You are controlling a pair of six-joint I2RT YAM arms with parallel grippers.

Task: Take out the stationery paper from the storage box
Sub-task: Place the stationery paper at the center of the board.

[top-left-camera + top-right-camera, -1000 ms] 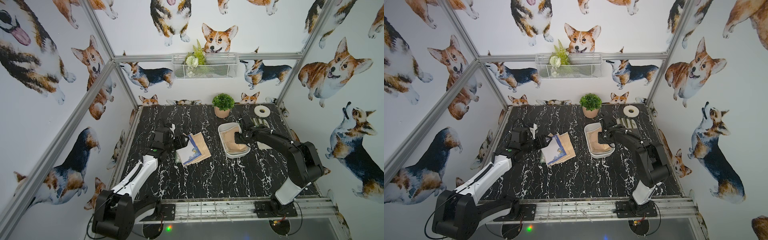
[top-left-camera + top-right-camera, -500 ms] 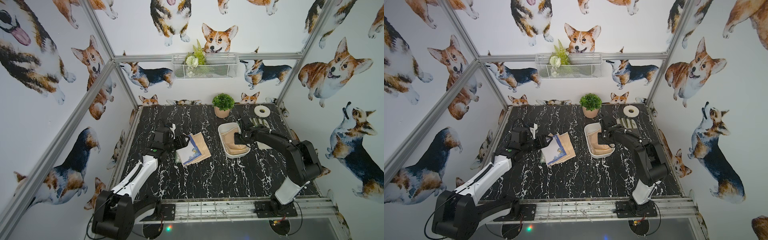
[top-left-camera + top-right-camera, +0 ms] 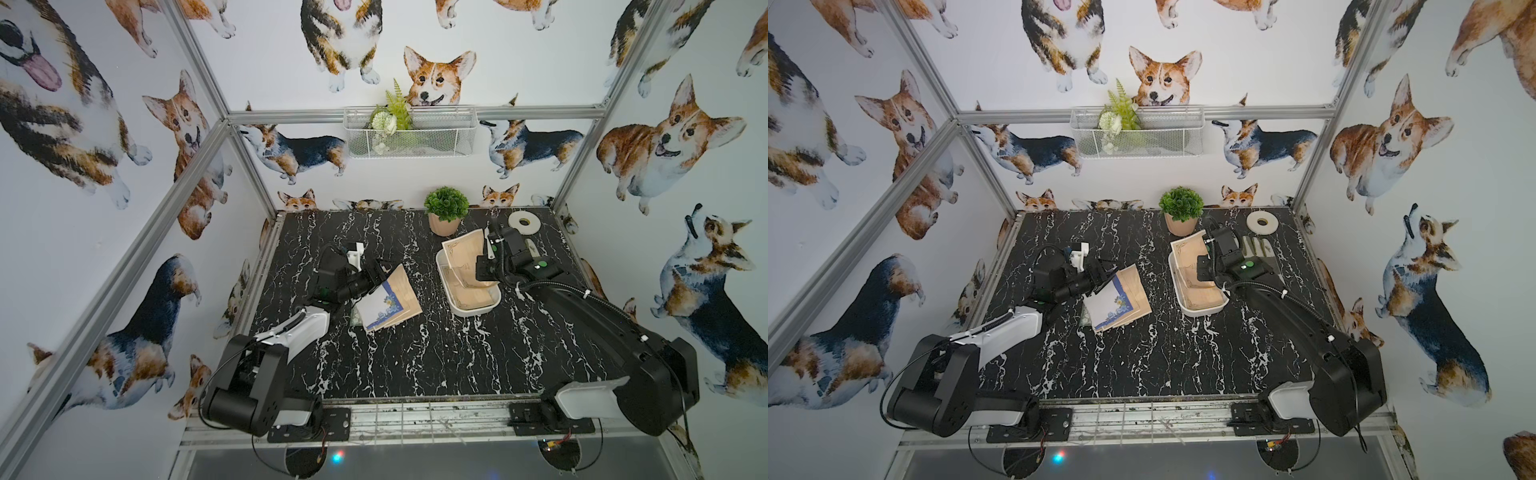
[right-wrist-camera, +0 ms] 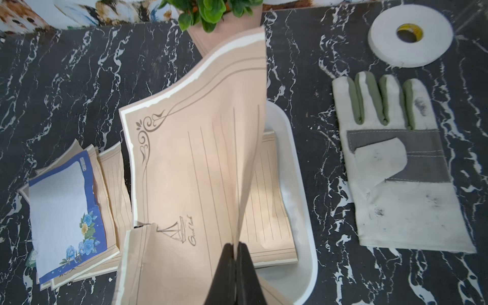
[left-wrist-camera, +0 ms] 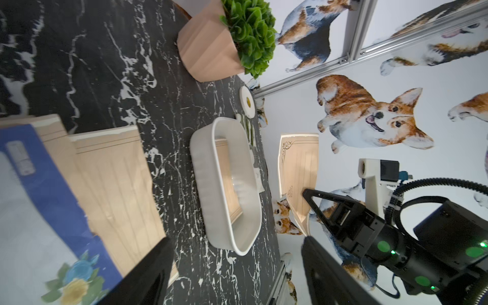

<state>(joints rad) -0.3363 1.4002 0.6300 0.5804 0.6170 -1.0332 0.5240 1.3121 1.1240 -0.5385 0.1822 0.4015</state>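
My left gripper [image 5: 235,245] hangs wide open and empty at the edge of the pile of sheets [image 3: 388,299], mid-left. Further back on the right, my right gripper [image 4: 235,247] is pinched tight on one tan sheet of stationery paper [image 4: 198,158]. It's held up over the storage box [image 3: 473,311], with more sheets inside.

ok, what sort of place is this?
Likely a lab data-collection cell, not a real room: aluminium frame, corgi-print walls, and the left arm and right arm mounted at the edge of a black marble-look tabletop.
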